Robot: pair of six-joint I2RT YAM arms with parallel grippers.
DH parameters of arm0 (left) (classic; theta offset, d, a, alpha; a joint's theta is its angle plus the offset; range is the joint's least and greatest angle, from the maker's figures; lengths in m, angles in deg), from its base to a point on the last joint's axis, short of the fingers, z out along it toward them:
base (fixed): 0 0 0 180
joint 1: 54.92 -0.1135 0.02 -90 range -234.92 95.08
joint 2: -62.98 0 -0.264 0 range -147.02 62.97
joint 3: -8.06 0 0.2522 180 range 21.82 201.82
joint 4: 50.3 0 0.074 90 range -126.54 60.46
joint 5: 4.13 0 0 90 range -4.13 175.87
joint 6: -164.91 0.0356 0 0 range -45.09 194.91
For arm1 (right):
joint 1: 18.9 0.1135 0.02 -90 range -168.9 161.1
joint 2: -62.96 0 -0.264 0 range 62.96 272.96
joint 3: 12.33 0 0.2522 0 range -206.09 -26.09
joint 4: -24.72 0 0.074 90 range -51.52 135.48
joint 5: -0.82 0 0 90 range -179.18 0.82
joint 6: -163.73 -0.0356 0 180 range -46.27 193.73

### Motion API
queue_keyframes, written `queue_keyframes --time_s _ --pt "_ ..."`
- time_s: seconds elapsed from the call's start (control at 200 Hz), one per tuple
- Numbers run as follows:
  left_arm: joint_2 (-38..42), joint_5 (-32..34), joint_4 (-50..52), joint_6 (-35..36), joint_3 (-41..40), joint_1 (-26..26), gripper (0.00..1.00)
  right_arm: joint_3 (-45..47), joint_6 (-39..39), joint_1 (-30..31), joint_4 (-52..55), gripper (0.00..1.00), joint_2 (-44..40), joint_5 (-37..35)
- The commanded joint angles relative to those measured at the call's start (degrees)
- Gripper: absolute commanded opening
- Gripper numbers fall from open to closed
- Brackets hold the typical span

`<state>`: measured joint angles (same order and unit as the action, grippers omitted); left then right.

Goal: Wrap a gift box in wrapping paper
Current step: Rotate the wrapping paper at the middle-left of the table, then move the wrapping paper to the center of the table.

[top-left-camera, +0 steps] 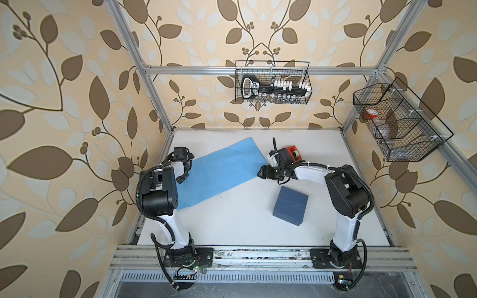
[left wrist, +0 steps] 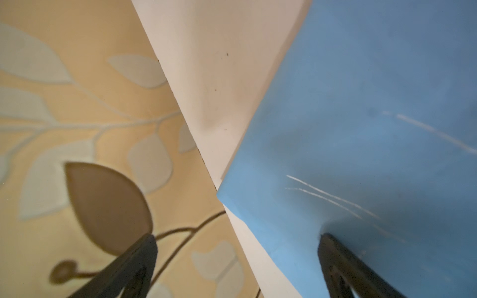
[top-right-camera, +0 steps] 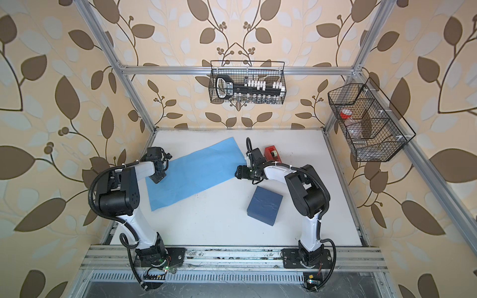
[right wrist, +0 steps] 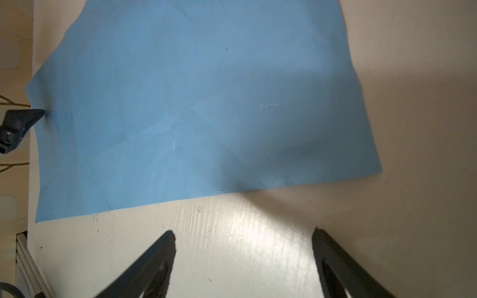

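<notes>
The white tabletop (top-left-camera: 232, 232) carries a navy gift box (top-left-camera: 290, 206) lying flat. Sky-blue wrapping paper (top-left-camera: 222, 170) lies spread beyond the box toward the left arm, not touching it. A red tape dispenser (top-left-camera: 294, 152) stands behind the box.

The white table (top-left-camera: 232, 227) lies open along its near edge and between the flat sky-blue paper sheet (top-left-camera: 222, 170) and the matte navy box (top-left-camera: 290, 205); a red tape dispenser (top-right-camera: 272, 152) blocks the far right.
</notes>
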<state>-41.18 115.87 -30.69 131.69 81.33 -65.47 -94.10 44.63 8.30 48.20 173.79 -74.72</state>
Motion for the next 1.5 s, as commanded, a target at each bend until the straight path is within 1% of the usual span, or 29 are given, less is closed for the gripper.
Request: queue_keyframes --time_s 0.0,0.085,0.155,0.305,0.37,0.435,0.51,0.59,0.665,0.735,0.81,0.85,0.995,1.075,1.19,1.33,1.395,1.495 --pt "5.8 -4.2 6.5 -5.9 2.9 2.7 0.99 -2.9 1.1 0.0 2.8 0.83 -1.9 -1.6" --pt "8.9 -7.6 13.0 -12.9 3.3 4.2 0.99 -9.0 1.2 -0.1 2.8 0.82 1.3 -1.4" --pt "10.4 -9.2 15.6 -17.1 2.9 5.5 0.99 -14.1 1.6 0.0 3.9 0.81 5.6 -0.8" --pt "13.3 -6.5 18.0 -20.8 1.6 8.8 0.99 -26.1 2.4 -0.5 9.0 0.79 15.5 -0.7" --pt "15.6 -7.7 20.1 -23.7 1.6 9.4 0.99 -28.7 2.8 -0.7 10.4 0.79 17.6 -1.4" --pt "17.4 -10.7 24.0 -28.1 2.8 9.5 0.99 -29.5 3.1 -1.0 11.2 0.79 18.7 -2.1" --pt "18.1 -14.2 30.5 -33.3 5.1 9.8 0.99 -28.5 3.3 -1.1 11.7 0.79 18.7 -2.2" --pt "18.2 -15.8 35.1 -38.4 6.8 10.2 0.99 -25.9 4.0 -1.2 12.1 0.79 17.8 -2.4" --pt "19.3 -17.1 34.9 -39.8 5.7 10.1 0.99 -21.8 4.7 -1.3 12.0 0.79 15.9 -2.8" --pt "19.5 -16.2 33.4 -40.7 4.7 10.0 0.99 -17.1 5.1 -1.8 11.7 0.79 13.5 -2.9" --pt "18.5 -17.1 33.1 -44.3 4.8 9.1 0.99 -11.8 5.2 -2.6 11.3 0.79 10.5 -3.1" --pt "18.1 -19.0 33.2 -47.2 5.1 8.1 0.99 -9.0 5.2 -3.0 10.9 0.79 8.6 -3.3" --pt "16.4 -31.8 33.8 -59.5 6.2 1.5 0.99 -1.0 5.9 -3.6 10.7 0.79 2.2 -3.3" --pt "15.5 -34.5 32.6 -63.6 4.8 -0.3 0.99 2.1 5.6 -3.5 10.7 0.79 -0.6 -3.1" --pt "13.7 -37.5 31.2 -65.7 3.4 -0.5 0.99 4.1 4.5 -3.0 10.5 0.79 -3.2 -1.6" --pt "10.0 -37.3 30.7 -67.4 3.8 -0.6 0.98 2.1 3.9 -2.4 12.1 0.79 -5.4 -0.3" --pt "7.7 -40.1 30.6 -67.8 4.5 -0.6 0.98 0.6 3.9 -2.7 13.3 0.79 -7.1 0.0" --pt "3.9 -43.7 31.6 -67.6 6.4 -0.6 0.94 -0.7 4.0 -4.2 15.9 0.80 -10.8 0.4"
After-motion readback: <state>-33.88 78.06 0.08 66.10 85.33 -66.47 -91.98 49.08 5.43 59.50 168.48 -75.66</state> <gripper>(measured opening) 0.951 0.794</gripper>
